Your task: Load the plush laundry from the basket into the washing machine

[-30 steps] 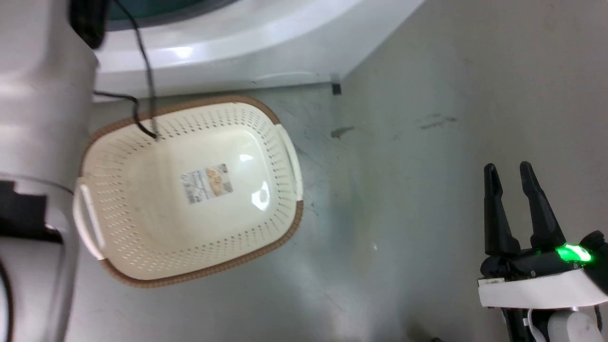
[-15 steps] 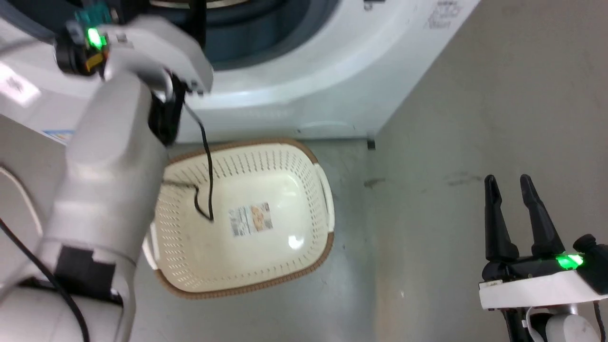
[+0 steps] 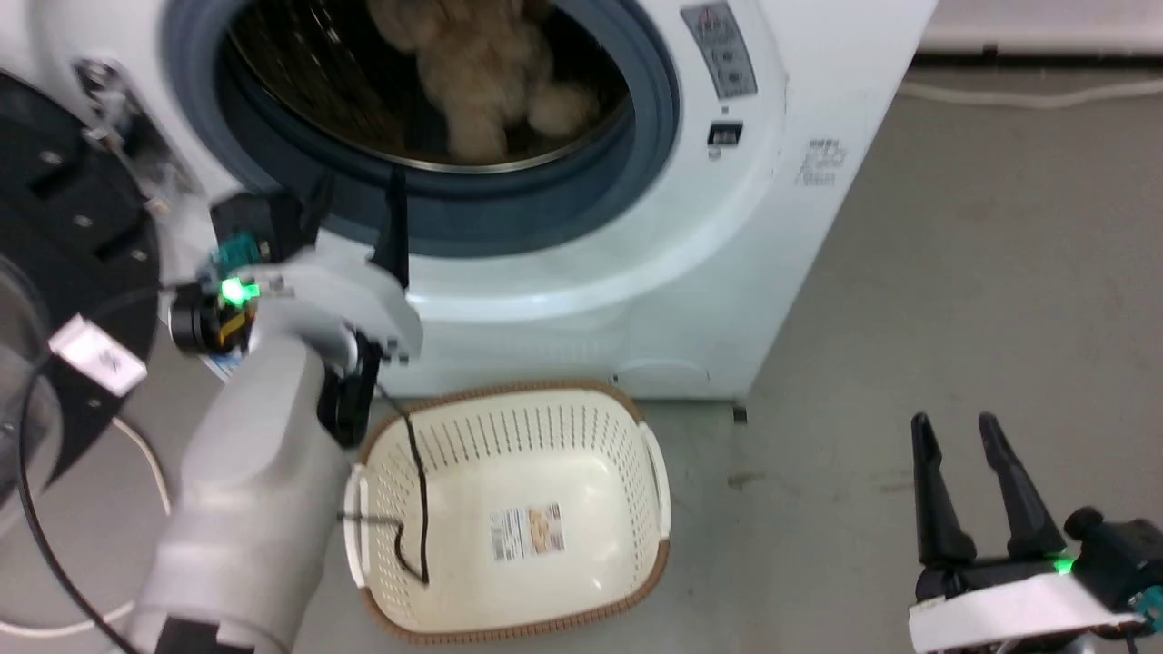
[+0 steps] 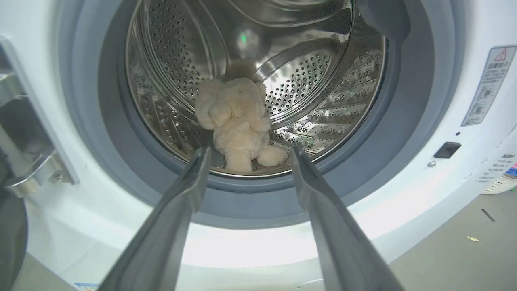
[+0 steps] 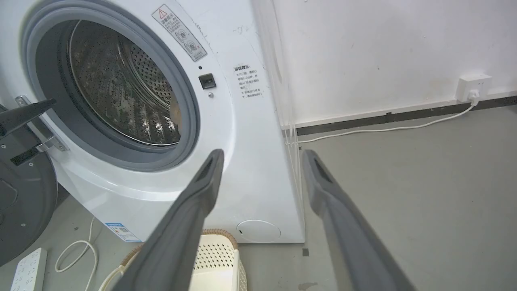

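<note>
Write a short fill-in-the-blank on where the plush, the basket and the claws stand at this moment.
The plush laundry lies inside the washing machine's steel ____.
The basket stands on the ____ in front of the machine.
The left claw, aimed at the plush, has its jaws ____.
The right claw holds ____.
Missing words: drum; floor; open; nothing.
</note>
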